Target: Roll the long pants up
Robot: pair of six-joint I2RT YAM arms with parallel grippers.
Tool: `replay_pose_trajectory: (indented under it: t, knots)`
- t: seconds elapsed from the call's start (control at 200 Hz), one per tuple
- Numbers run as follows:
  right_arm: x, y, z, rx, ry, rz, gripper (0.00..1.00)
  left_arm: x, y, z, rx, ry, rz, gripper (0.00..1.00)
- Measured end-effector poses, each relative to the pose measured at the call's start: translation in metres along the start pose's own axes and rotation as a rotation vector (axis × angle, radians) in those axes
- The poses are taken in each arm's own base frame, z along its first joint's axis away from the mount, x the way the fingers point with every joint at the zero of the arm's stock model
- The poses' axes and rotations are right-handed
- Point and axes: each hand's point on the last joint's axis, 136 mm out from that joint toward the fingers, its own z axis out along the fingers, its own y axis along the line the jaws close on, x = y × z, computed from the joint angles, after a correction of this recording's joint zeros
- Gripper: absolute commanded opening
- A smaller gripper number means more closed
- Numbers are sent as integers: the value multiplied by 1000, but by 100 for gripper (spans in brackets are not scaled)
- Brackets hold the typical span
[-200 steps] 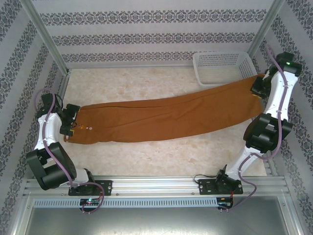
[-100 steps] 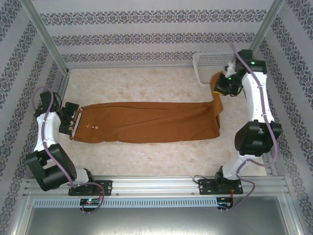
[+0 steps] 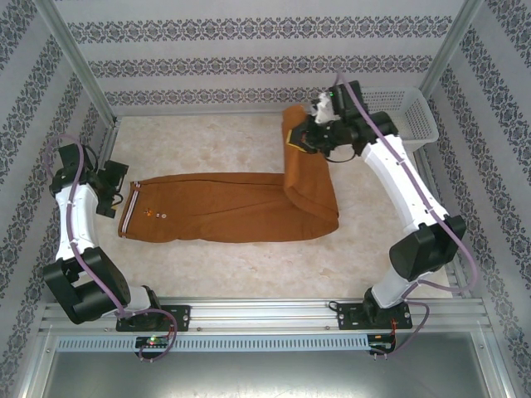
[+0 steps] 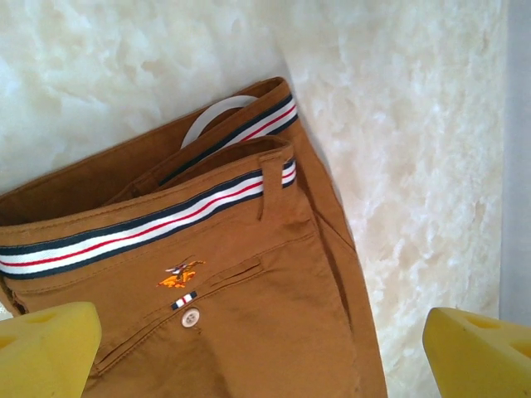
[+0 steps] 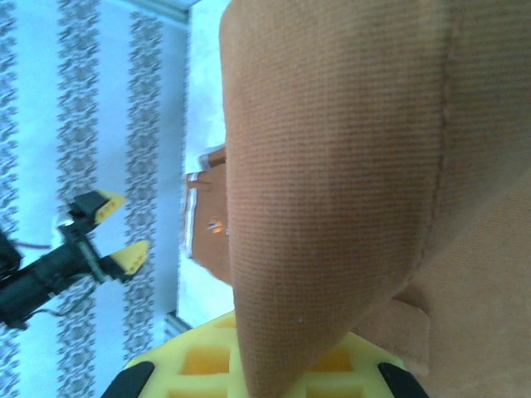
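The long pants (image 3: 224, 207) are rust-brown and lie flat across the table, with the striped waistband (image 4: 141, 220) at the left. Their leg ends are lifted and doubled back leftward over the fold (image 3: 319, 211). My right gripper (image 3: 300, 139) is shut on those leg ends above the middle-right of the table. In the right wrist view the brown cloth (image 5: 332, 166) hangs over the yellow pad of that gripper (image 5: 265, 369). My left gripper (image 3: 116, 191) hangs open just left of the waistband. In its own view the left gripper (image 4: 261, 356) straddles the waist area without touching it.
A white plastic basket (image 3: 398, 112) stands at the back right corner, behind the right arm. Patterned walls and metal frame posts (image 3: 79, 66) close in the table on three sides. Bare marble tabletop (image 3: 207, 141) lies behind and in front of the pants.
The right gripper carried the leg ends from the far right edge up and leftward, doubling the legs back over the pants. The left gripper drew back off the waistband.
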Motion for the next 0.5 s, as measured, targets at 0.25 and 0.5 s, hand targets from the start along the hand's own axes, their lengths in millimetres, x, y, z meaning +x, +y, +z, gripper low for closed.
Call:
replay_pose_trajectory:
  t: [0.25, 0.5]
  knots:
    - [12, 75, 72, -141, 86, -33, 0, -2, -10, -4, 21, 12, 9, 100]
    - [25, 131, 124, -250, 150, -51, 0, -5, -19, -16, 33, 2, 22, 100]
